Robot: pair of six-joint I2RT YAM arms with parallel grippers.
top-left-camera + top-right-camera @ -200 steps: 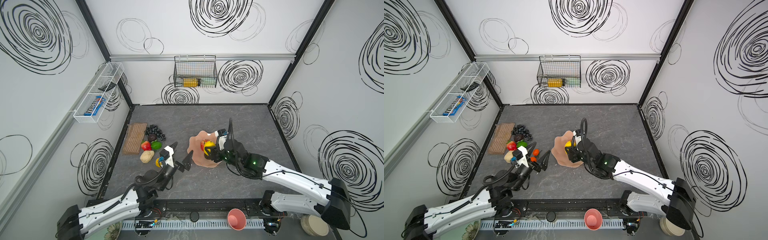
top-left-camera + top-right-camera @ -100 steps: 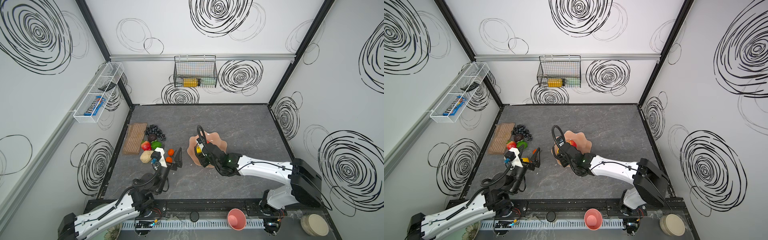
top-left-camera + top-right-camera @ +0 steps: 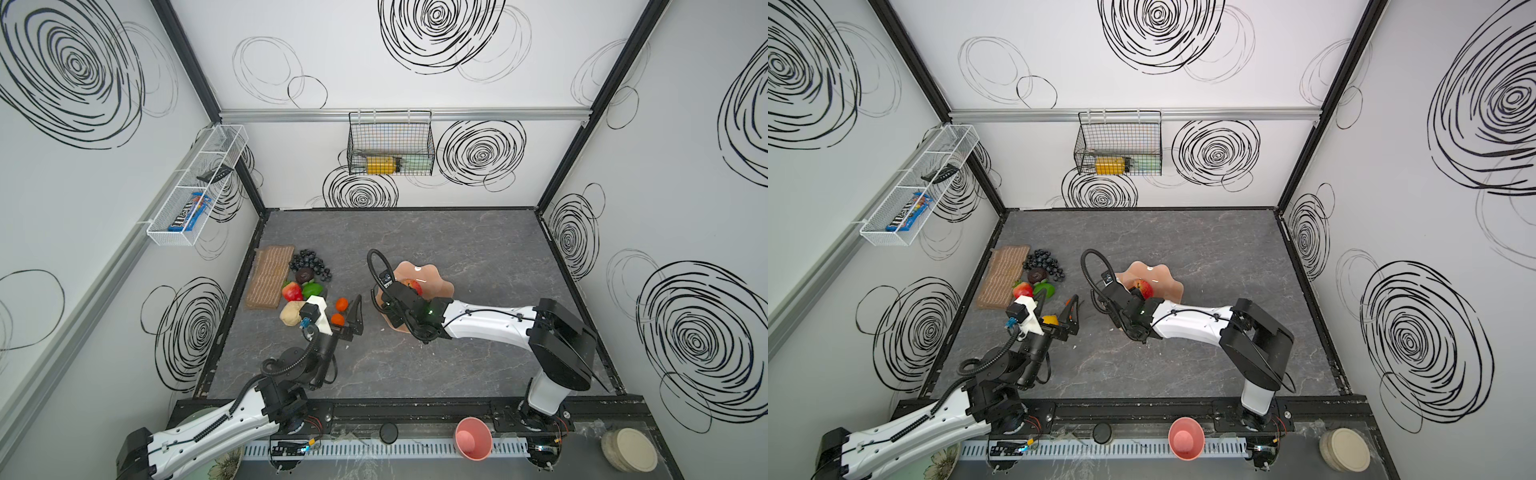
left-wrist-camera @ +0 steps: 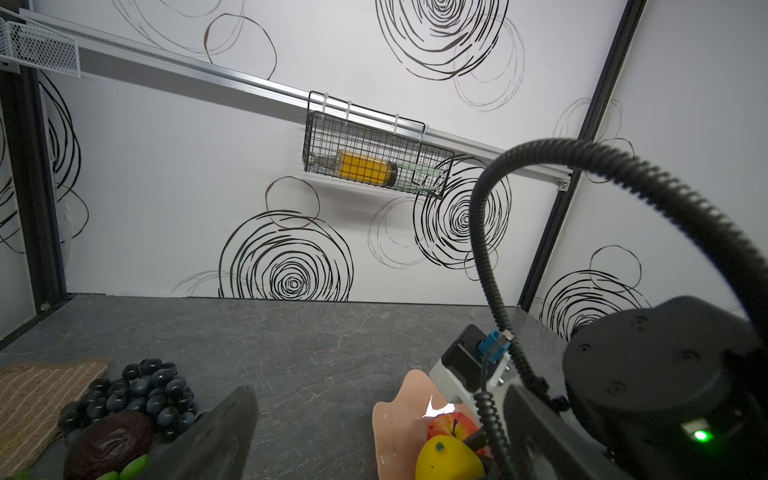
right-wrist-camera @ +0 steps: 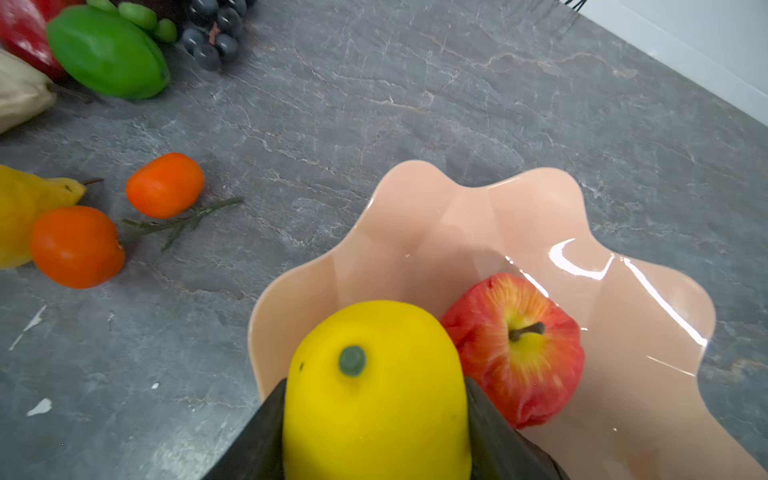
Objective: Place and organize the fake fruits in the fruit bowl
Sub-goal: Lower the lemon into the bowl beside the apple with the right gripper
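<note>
The peach-pink fruit bowl [image 3: 434,277] [image 5: 457,224] stands mid-table with a red apple [image 5: 515,349] [image 3: 412,286] inside. My right gripper [image 5: 374,424] is shut on a yellow lemon [image 5: 374,395] [image 4: 449,459], held over the bowl's left rim beside the apple. In both top views the wrist hides the lemon. My left gripper [image 3: 338,311] [image 3: 1057,305] is open and high over two oranges [image 3: 341,304] [image 5: 165,185]. Left of them lie a beige pear [image 3: 291,312], a green lime [image 3: 311,289], a red fruit [image 3: 292,291], an avocado [image 3: 304,275] and black grapes [image 3: 309,264].
A woven mat [image 3: 268,276] lies along the table's left edge beside the fruit pile. Another yellow fruit [image 5: 20,212] touches the nearer orange [image 5: 77,247]. A pink cup [image 3: 473,438] sits on the front rail. A wire basket [image 3: 390,143] hangs on the back wall.
My right arm has folded in and carried the lemon leftward over the bowl's left rim. My left gripper has shifted left.
</note>
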